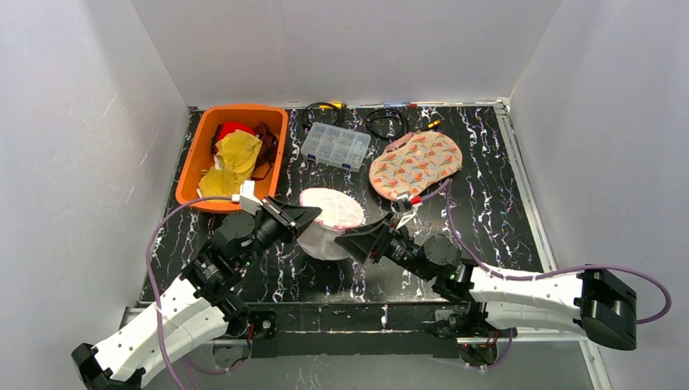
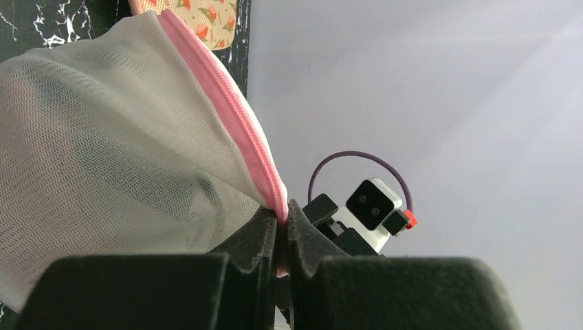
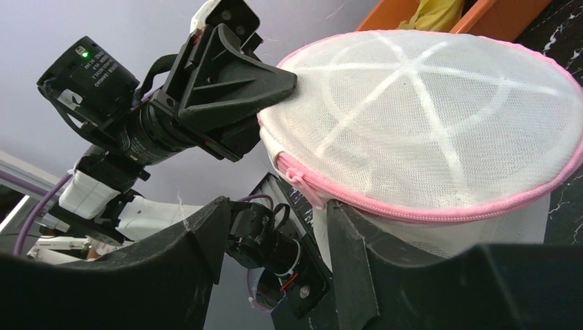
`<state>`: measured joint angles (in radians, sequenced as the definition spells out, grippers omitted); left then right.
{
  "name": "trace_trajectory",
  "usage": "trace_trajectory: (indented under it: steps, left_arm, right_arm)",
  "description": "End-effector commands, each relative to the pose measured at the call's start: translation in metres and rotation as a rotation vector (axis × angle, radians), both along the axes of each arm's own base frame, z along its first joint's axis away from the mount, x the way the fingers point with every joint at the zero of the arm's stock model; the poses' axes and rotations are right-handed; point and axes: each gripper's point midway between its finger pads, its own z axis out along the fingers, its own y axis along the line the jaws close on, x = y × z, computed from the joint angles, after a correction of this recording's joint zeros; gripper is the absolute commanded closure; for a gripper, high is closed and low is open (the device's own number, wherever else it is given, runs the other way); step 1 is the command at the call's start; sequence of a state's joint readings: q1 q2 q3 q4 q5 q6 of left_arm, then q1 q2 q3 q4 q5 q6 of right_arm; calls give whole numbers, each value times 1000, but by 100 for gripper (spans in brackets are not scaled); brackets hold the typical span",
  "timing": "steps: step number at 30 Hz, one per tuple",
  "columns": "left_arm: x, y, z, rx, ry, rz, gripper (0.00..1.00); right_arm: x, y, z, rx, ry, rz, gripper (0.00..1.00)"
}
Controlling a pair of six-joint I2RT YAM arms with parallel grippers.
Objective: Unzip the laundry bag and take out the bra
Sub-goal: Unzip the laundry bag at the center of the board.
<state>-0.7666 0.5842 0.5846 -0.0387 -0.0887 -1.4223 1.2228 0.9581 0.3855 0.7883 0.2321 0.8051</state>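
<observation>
The laundry bag [image 1: 328, 218] is a round white mesh pouch with a pink zipper rim, tilted up off the table's middle. My left gripper [image 1: 313, 214] is shut on its pink zipper edge [image 2: 269, 185]. My right gripper [image 1: 345, 238] is open, just right of the bag and below its rim. In the right wrist view the bag [image 3: 440, 124] fills the upper right, its pink zipper pull [image 3: 302, 187] hanging just above the gap between my right fingers [image 3: 347, 240]. The zipper looks closed. No bra shows inside the bag; a patterned oven mitt lies behind.
An orange bin [image 1: 197, 171] with yellow and red clothes stands at the back left. A clear plastic parts box [image 1: 335, 145] and black cables [image 1: 385, 122] lie at the back. The table is black marble-patterned [image 1: 487, 219], walled in white.
</observation>
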Motion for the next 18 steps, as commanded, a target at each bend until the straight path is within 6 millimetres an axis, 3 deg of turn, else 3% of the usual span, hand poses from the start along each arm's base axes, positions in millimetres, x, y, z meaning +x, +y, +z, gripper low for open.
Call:
trace_trajectory:
  steps: [1,18]
  left_arm:
    - [-3,2,27,-58,-50,-7,100]
    - [-4,2,30,-70,-55,-10,100]
  right_arm:
    - [1,0,45,127,-53,3,40]
    - [3,-3,44,143,-47,-9,53]
